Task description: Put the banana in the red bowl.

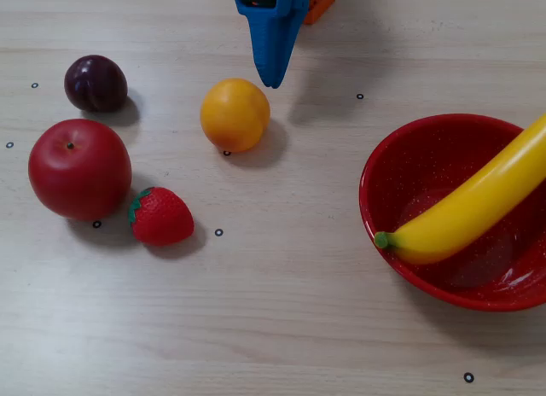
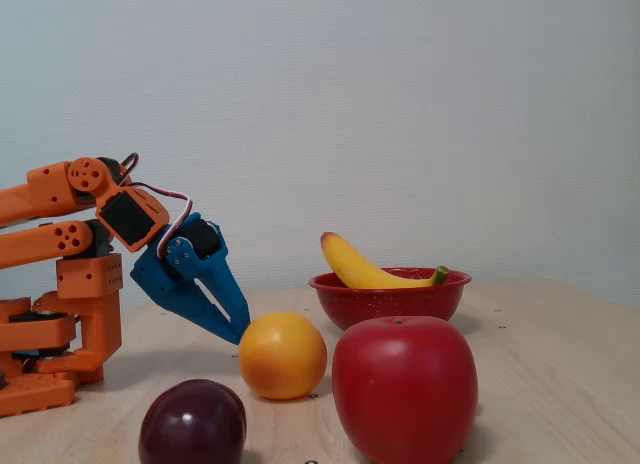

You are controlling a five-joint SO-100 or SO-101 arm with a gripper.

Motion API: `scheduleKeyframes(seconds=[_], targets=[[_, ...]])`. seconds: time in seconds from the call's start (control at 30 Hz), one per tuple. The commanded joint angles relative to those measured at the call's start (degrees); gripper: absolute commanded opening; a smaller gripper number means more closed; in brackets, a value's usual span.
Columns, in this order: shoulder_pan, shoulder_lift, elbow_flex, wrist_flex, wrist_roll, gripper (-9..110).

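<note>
The yellow banana (image 1: 478, 204) lies inside the red bowl (image 1: 401, 157) at the right, its green stem tip over the near-left rim and its other end sticking out past the frame edge. From the side the banana (image 2: 365, 269) rests across the bowl (image 2: 390, 299), one end raised above the rim. My blue gripper (image 1: 273, 78) hangs at the top centre, shut and empty, its tip just above the round orange fruit. In the side view the gripper (image 2: 235, 334) points down toward the table, well left of the bowl.
A round orange fruit (image 1: 235, 114) sits below the gripper tip. A dark plum (image 1: 95, 83), a red apple (image 1: 79, 168) and a strawberry (image 1: 159, 216) lie at the left. The orange arm base (image 2: 60, 304) stands at the far left of the side view.
</note>
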Motion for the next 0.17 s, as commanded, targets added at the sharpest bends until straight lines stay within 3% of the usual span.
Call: scheduleKeyframes(seconds=[0.0,0.13], targets=[[0.44,-0.18,-2.11,-1.93,-0.88,0],[0.44,-0.18,-2.11,-1.93,-0.88,0]])
